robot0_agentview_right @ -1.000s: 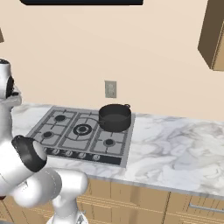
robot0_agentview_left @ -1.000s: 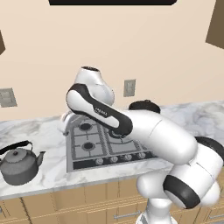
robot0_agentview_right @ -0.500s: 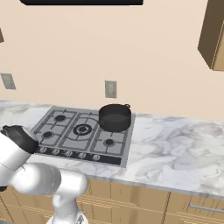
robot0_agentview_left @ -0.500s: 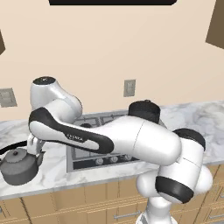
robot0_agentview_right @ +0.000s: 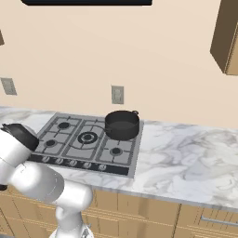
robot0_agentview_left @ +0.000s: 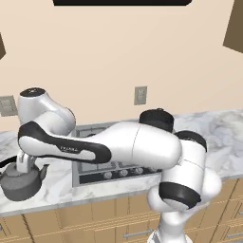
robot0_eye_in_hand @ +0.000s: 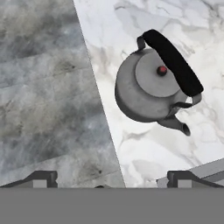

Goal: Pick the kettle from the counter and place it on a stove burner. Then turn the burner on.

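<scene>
The grey kettle (robot0_agentview_left: 20, 184) stands upright on the marbled counter (robot0_agentview_left: 57, 182), left of the steel cooktop (robot0_agentview_right: 69, 144). In the hand view the kettle (robot0_eye_in_hand: 151, 87) lies up and right of centre, with its black handle (robot0_eye_in_hand: 173, 61) arched over the lid and its spout toward the cooktop corner. My gripper (robot0_eye_in_hand: 113, 178) hangs above the counter's front edge, open, with nothing between its fingertips (robot0_eye_in_hand: 41, 176). It is apart from the kettle. Small burners (robot0_agentview_right: 115, 151) sit under the grey grates.
A black round pot (robot0_agentview_right: 122, 124) occupies the cooktop's back right burner, and a row of knobs (robot0_agentview_right: 73, 162) lines its front edge. The larger double-ring burner (robot0_agentview_right: 87, 137) is at the centre. Grey floor (robot0_eye_in_hand: 43, 87) lies beyond the counter edge. Bare marble (robot0_agentview_right: 186, 158) stretches right of the cooktop.
The arm has swung left from over the cooktop to above the kettle, and the hand has dropped lower toward it. The kettle and pot have not moved.
</scene>
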### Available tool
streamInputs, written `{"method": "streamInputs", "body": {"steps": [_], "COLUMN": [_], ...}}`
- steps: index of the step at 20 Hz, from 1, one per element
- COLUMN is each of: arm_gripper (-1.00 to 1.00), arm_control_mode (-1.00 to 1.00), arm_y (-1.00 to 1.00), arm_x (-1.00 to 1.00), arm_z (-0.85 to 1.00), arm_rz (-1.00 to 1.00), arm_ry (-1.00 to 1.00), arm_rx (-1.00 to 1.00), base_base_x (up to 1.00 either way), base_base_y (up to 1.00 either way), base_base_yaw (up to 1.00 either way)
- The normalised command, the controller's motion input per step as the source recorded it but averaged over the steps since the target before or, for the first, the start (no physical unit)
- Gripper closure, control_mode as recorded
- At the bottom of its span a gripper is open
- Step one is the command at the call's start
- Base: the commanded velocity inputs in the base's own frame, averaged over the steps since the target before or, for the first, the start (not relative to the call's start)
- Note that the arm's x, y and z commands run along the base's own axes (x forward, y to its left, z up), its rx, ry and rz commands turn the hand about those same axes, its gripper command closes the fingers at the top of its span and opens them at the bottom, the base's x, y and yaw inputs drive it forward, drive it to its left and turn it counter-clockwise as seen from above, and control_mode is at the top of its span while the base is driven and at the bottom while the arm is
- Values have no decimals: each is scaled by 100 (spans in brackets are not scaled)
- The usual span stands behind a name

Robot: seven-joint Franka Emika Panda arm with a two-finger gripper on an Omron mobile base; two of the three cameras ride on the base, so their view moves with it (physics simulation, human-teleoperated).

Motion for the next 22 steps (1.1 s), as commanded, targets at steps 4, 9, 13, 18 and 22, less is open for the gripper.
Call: {"method": "streamInputs", "body": {"steps": [4, 9, 13, 18, 22], "arm_gripper": [-100, -100, -100, -100, -100], "arm_control_mode": [-100, -100, -100, -100, -100], "arm_y": [47, 22, 3, 0, 0], "arm_x": [23, 27, 28, 34, 35], "arm_z": [-24, -4, -3, -19, -32], "arm_rz": [10, 3, 0, 0, 0], "arm_ry": [-3, -9, -6, 0, 0], "arm_rx": [0, -2, -4, -6, -7], "base_base_x": [0, 0, 0, 0, 0], "base_base_y": [0, 0, 0, 0, 0], "base_base_yaw": [0, 0, 0, 0, 0]}}
